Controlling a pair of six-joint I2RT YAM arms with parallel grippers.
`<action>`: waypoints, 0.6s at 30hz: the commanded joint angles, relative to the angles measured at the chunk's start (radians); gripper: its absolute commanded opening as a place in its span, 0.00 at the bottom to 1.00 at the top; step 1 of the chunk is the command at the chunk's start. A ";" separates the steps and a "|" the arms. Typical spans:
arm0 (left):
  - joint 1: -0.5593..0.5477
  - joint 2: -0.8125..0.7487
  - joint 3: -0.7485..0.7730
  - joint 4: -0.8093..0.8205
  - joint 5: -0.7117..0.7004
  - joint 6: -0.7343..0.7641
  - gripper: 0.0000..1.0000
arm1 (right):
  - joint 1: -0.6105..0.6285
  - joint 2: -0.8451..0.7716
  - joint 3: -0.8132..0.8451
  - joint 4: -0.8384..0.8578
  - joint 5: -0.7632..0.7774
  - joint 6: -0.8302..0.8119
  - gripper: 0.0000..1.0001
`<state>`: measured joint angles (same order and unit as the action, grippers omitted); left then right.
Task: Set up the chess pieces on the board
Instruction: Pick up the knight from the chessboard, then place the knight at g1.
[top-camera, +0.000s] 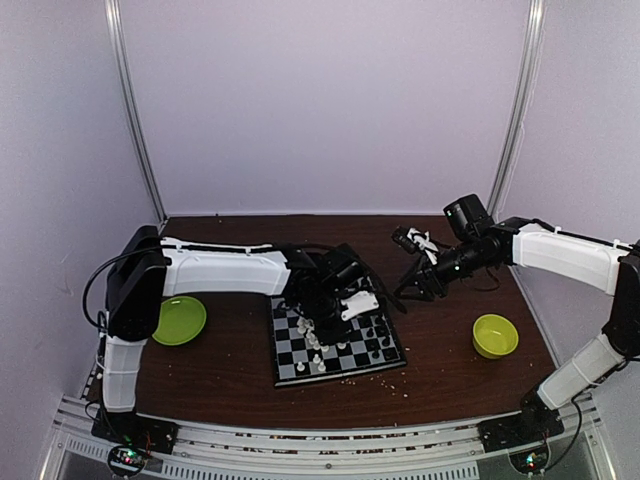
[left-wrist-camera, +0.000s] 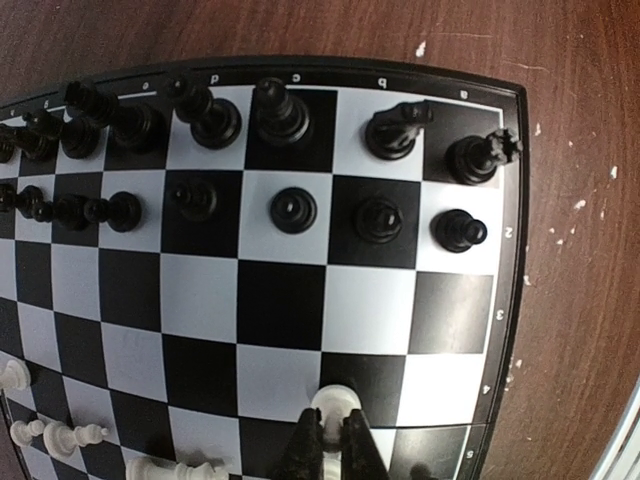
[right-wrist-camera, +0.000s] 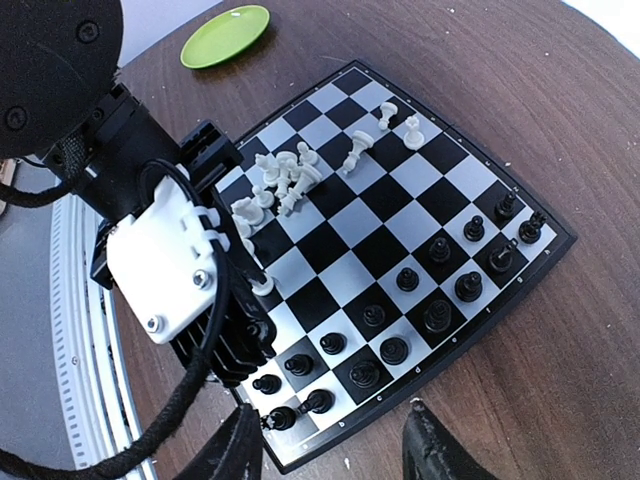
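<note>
top external: small black-and-grey checked chessboard (top-camera: 350, 364) lies on a dark brown wooden surface (top-camera: 220, 375). left pincer (top-camera: 322, 316) is down over the board's middle, with loose white chessmen (top-camera: 312, 338) just beside its tips.

left wrist: pincer nearly shut, tips pinching one small white chessman (left-wrist-camera: 335, 400) by the head over a dark square. piece looks upright, long axis running along the fingers, top towards the camera. two ranks of black chessmen (left-wrist-camera: 290, 210) stand well ahead of the pincer. toppled white ones lie to its left, long axes flat on the board.

right wrist: right pincer (right-wrist-camera: 335, 450) spread wide, holding nothing, hovering off the board edge; black ranks lie nearest it.

risk, my reading: the grip is small and high, so the piece may twist or topple on release. the bulky left wrist may also sweep the loose white chessmen.
</note>
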<state>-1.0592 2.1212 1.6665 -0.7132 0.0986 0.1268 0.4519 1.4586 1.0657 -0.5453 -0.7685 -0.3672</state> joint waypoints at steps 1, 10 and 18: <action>0.008 -0.025 0.043 -0.039 0.014 0.008 0.00 | -0.011 -0.015 -0.007 0.007 -0.017 0.000 0.48; 0.015 -0.300 -0.130 -0.040 0.002 -0.077 0.00 | -0.015 -0.014 -0.006 0.008 -0.022 0.002 0.48; 0.027 -0.469 -0.415 -0.008 -0.065 -0.164 0.00 | -0.015 -0.015 -0.007 0.009 -0.026 -0.001 0.48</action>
<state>-1.0435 1.6775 1.3663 -0.7441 0.0650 0.0250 0.4435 1.4586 1.0657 -0.5453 -0.7815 -0.3672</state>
